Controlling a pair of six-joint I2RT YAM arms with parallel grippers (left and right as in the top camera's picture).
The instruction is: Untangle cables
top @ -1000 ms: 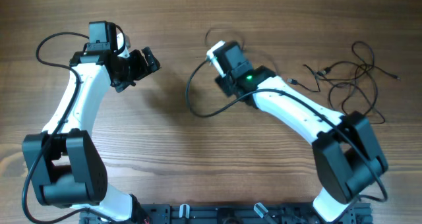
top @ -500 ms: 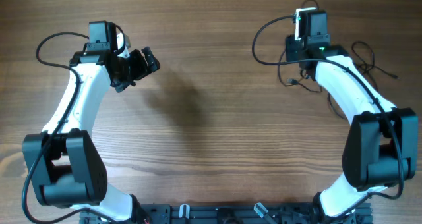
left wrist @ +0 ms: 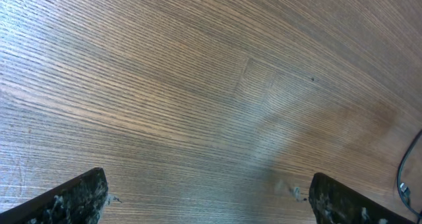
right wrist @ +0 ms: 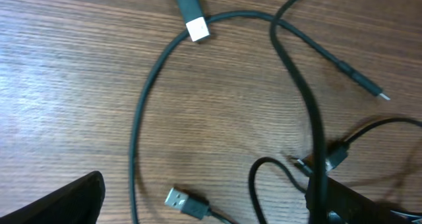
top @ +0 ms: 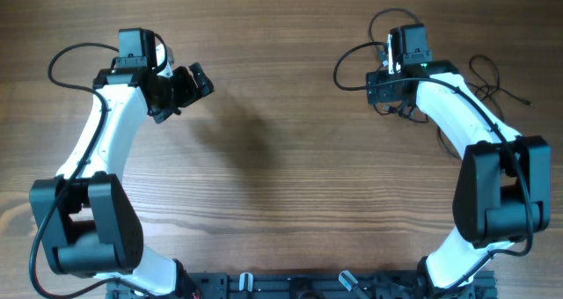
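From overhead, the wooden worktop (top: 281, 176) carries both arms. The left gripper (top: 187, 93) hangs over bare wood at the far left, its fingers spread and gripping nothing. The right gripper (top: 387, 91) sits at the far right, pointing down at the worktop. From here its fingers are too hidden by the wrist to judge. The cables (top: 489, 77) lie in a loose black tangle at the far right edge, just beside the right arm, and a few strands reach under the right gripper.

In the left wrist view, the left gripper (left wrist: 208, 192) shows only its two dark fingers (left wrist: 79, 194) at the near corners. They stand wide apart, with plain wood grain between them.

In the right wrist view, the right gripper (right wrist: 217, 199) is released. Its fingers (right wrist: 66, 201) stand far apart at the near corners and clasp nothing. The cables (right wrist: 142, 118) lie flat on the wood below them. One cord curves in a broad arc past a white-tipped plug (right wrist: 196, 28) at the far side. A metal flat plug (right wrist: 181, 201) lies near the middle of the gap. A thin cord ends in a small plug (right wrist: 374, 92) at the right. Several strands cross close to the right finger; whether they touch it I cannot tell.
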